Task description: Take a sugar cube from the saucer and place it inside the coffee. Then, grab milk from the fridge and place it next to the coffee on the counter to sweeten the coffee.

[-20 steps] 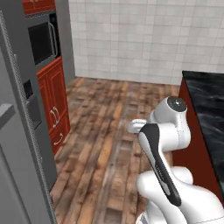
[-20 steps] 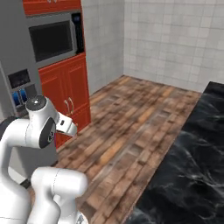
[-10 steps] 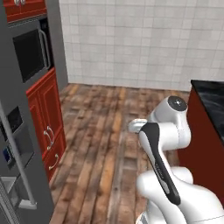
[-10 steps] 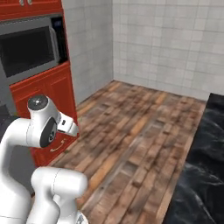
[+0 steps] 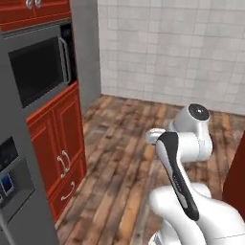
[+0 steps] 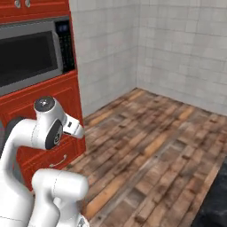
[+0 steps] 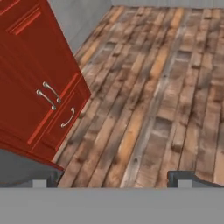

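The tall grey steel fridge (image 5: 19,191), with its blue-lit dispenser panel (image 5: 6,183), stands at the left edge of the left base view, just beside the red cabinet column. The milk carton presumably sits inside it, behind the closed door. In the hand view the two-finger gripper (image 7: 111,180) points down at the floor with its dark finger tips (image 7: 181,178) spread to their widest, holding nothing.

Risks, as judged from this position:
- The folded white arm (image 5: 184,143) sits close to the base. If the base closes in on the fridge too tightly, the arm may lack room to swing the door.
- The red cabinet doors with silver handles (image 7: 48,96) lie near the gripper's line of sight. An early reach could strike them instead of the fridge handle.
- The fridge's bar handle cannot be made out in these views, so a reach from this position would likely be poorly aimed.

Surroundings: a built-in black microwave (image 6: 29,55) sits above the red cabinets. The floor is worn wooden planking (image 6: 150,150), bounded by pale grey tiled walls (image 6: 177,48). A corner of the glossy black marble worktop (image 6: 217,204) shows at the lower right of the right base view.
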Controlling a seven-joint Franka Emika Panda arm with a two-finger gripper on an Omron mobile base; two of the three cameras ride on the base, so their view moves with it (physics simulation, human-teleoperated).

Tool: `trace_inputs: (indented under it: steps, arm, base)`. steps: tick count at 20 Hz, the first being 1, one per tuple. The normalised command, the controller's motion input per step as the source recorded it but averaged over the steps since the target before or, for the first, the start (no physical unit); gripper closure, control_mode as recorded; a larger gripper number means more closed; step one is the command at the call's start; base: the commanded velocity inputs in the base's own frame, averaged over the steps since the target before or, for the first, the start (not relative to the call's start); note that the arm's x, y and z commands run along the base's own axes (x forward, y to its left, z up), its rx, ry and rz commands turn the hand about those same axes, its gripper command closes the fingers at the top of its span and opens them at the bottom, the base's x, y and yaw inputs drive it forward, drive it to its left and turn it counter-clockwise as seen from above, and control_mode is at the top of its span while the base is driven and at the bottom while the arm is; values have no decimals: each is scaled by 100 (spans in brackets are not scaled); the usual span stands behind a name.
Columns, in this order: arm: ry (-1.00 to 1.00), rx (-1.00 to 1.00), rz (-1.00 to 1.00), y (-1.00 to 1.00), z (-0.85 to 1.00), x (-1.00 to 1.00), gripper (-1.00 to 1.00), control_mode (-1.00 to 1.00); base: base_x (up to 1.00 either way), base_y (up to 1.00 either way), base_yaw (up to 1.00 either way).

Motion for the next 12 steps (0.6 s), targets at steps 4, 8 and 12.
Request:
trace_inputs:
  steps: [4,8,12]
  arm:
    - [0,0,0,0,0,0,-100,100]
    - [0,0,0,0,0,0,-100,100]
    - [0,0,0,0,0,0,-100,100]
  base:
    - [11,2,94]
    - [-1,9,100]
    - [0,14,100]
